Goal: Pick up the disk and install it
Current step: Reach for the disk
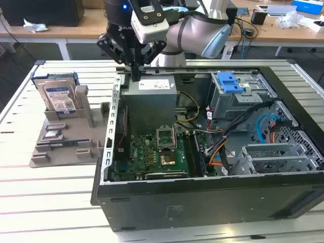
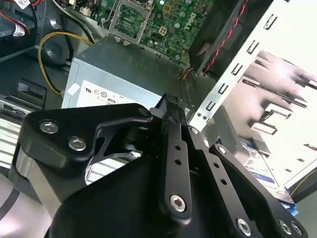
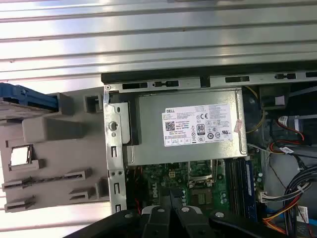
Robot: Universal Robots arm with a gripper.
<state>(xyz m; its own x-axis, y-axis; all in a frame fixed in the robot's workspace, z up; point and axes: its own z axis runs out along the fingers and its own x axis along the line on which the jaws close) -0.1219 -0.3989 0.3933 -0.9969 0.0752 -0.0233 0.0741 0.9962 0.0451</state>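
Note:
The disk (image 1: 58, 97) stands upright in a slot of a grey holder (image 1: 66, 142) at the exterior view's left, outside the computer case; its blue-and-white label faces the camera and blue rails run along its edges. Its label also shows in the second wrist view (image 2: 257, 161), and a blue rail (image 3: 25, 96) shows in the first wrist view. My gripper (image 1: 135, 77) hangs over the power-supply box, at its end nearest the holder, well apart from the disk. Its black fingers (image 2: 171, 114) are shut together with nothing between them.
The open computer case (image 1: 202, 197) lies on a slatted metal table. Inside it are the grey power-supply box (image 1: 152, 93), a green motherboard (image 1: 157, 152), a drive cage with a blue latch (image 1: 230, 83) and loose cables (image 1: 223, 147). Desks stand behind.

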